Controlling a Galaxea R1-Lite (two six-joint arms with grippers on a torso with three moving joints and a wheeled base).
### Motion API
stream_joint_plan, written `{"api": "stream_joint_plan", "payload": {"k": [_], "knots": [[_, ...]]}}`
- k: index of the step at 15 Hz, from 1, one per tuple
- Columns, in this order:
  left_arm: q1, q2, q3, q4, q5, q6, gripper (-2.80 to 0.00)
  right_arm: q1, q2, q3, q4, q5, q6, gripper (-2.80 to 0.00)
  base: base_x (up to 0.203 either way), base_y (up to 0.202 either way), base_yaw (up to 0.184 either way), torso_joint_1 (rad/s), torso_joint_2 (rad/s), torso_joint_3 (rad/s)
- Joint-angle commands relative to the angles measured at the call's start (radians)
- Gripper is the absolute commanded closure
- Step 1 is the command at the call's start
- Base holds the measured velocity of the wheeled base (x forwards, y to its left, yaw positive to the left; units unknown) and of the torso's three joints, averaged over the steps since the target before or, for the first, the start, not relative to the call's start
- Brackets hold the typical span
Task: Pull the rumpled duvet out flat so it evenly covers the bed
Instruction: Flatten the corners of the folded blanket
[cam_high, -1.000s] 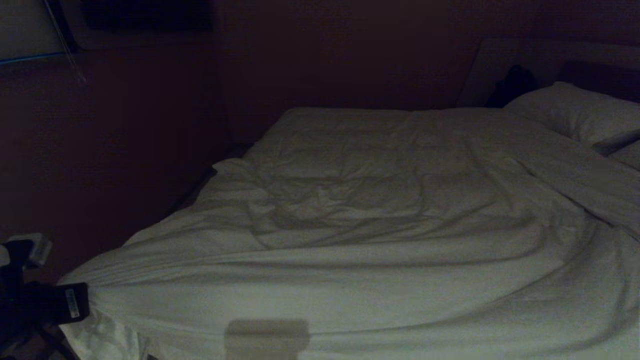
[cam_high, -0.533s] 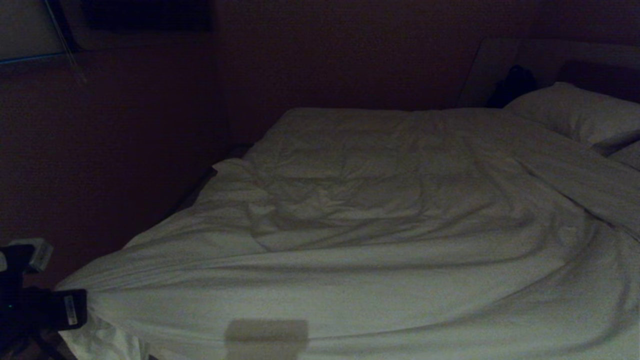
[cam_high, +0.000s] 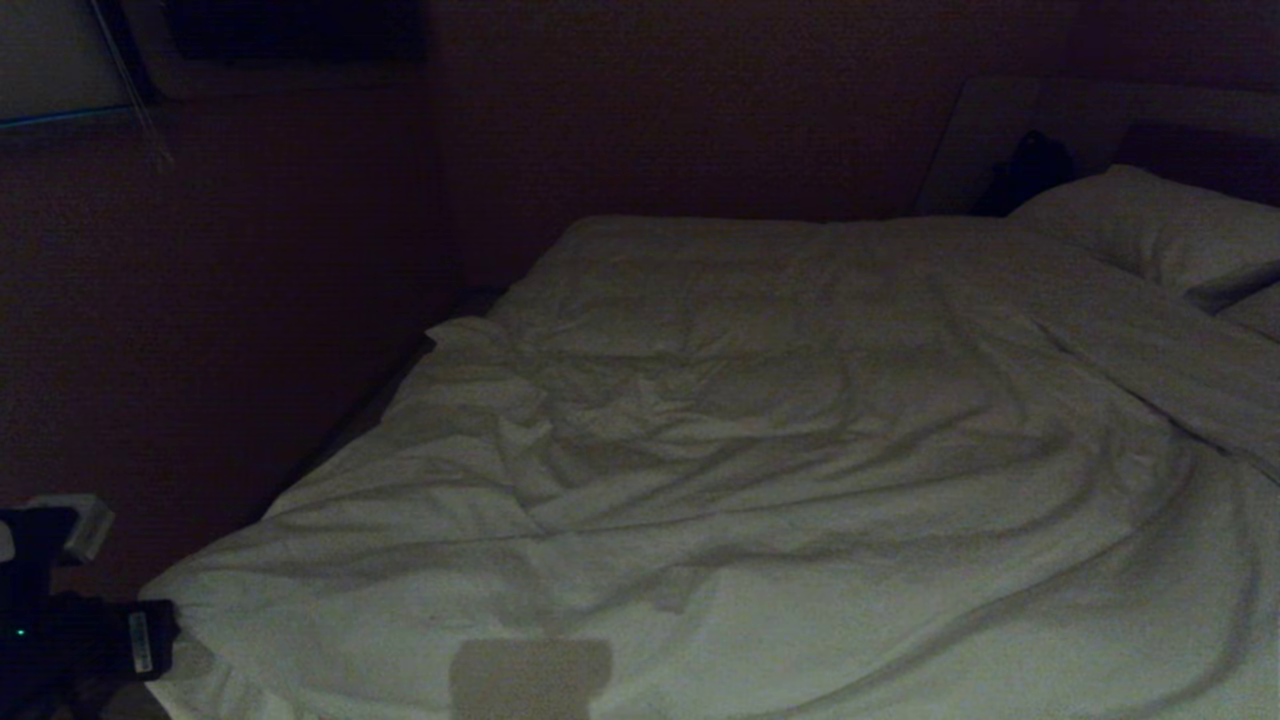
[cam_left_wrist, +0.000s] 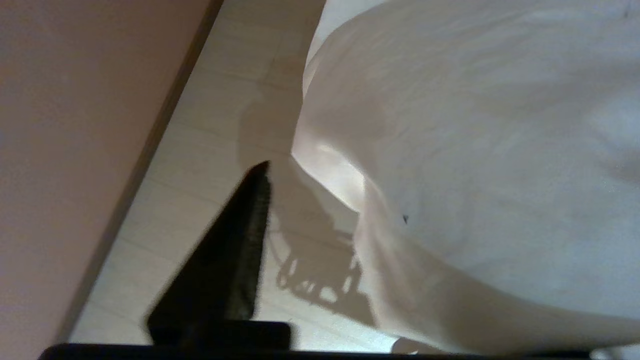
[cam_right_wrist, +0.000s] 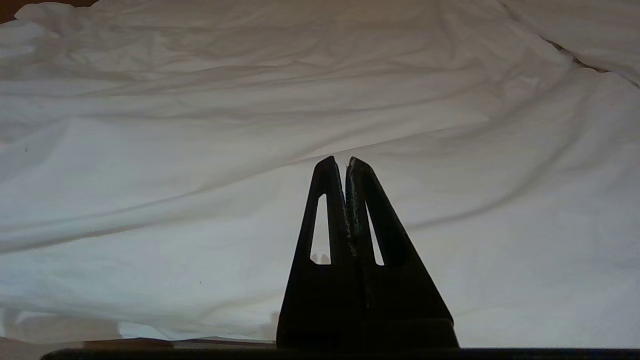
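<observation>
Spread across nearly the whole bed (cam_high: 350, 425) yet creased toward its left edge, duvet (cam_high: 760, 480) with near-left corner lying free just beside left gripper (cam_high: 150, 640), fingers (cam_left_wrist: 235, 250) released, apparently to regrasp; right gripper (cam_right_wrist: 347, 165) parked low, fingers clenched on nothing.

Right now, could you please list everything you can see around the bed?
duvet: one, white, rumpled, spread over most of the bed.
pillow: one, white, at the head, far right.
headboard: one, dark, behind the pillow.
dark object: one, black, beside the pillow; cannot tell what.
floor: pale boards, left of the bed.
wall: dark reddish, behind the bed.
left pincer: one, black, at the duvet's near left corner; one finger visible, clear of the cloth.
right pincer: one, black, shut, empty, over the duvet.
</observation>
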Motion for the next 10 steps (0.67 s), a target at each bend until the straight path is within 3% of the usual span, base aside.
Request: {"api": "stream_joint_plan", "payload": {"k": [1, 4, 6, 8, 10], "knots": [[-0.001, 0.002, 0.018, -0.002, -0.001, 0.024, -2.80, 0.000, 0.001, 0.000, -0.001, 0.000, 0.000, 0.00, 0.000, 0.000, 0.000, 0.000, 0.00, 0.000], [0.000, 0.046, 0.043, 0.018, 0.012, 0.135, -2.80, 0.000, 0.001, 0.000, -0.001, 0.000, 0.000, 0.00, 0.000, 0.000, 0.000, 0.000, 0.00, 0.000], [0.001, 0.090, 0.060, 0.033, 0.080, 0.213, -2.80, 0.000, 0.001, 0.000, -0.001, 0.000, 0.000, 0.00, 0.000, 0.000, 0.000, 0.000, 0.00, 0.000], [0.001, 0.123, 0.068, 0.025, 0.129, 0.230, -2.80, 0.000, 0.001, 0.000, -0.001, 0.000, 0.000, 0.00, 0.000, 0.000, 0.000, 0.000, 0.00, 0.000], [0.001, 0.112, 0.057, 0.020, 0.122, 0.217, -2.80, 0.000, 0.001, 0.000, -0.001, 0.000, 0.000, 0.00, 0.000, 0.000, 0.000, 0.000, 0.00, 0.000]]}}
